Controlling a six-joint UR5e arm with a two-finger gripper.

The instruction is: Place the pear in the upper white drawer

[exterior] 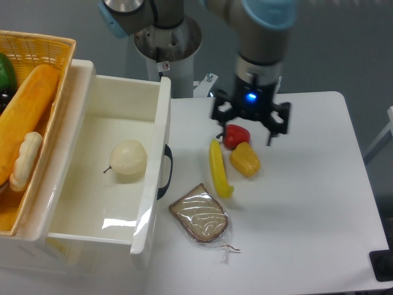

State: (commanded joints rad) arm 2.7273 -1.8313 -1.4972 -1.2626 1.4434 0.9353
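While the pear (128, 160) lies on the floor of the drawer (161, 117), near its middle with its stem pointing away from the handle (166, 172), the gripper (250, 120) hangs over the table (307, 203) well to the right of the drawer, holding nothing; its fingers are spread wide. Just below it sit a red pepper (236, 135), a yellow pepper (245, 160) and a banana (218, 169). A wrapped bread slice (200, 220) lies by the drawer's front. A wicker basket (43, 46) of food adjoins the drawer's far side.
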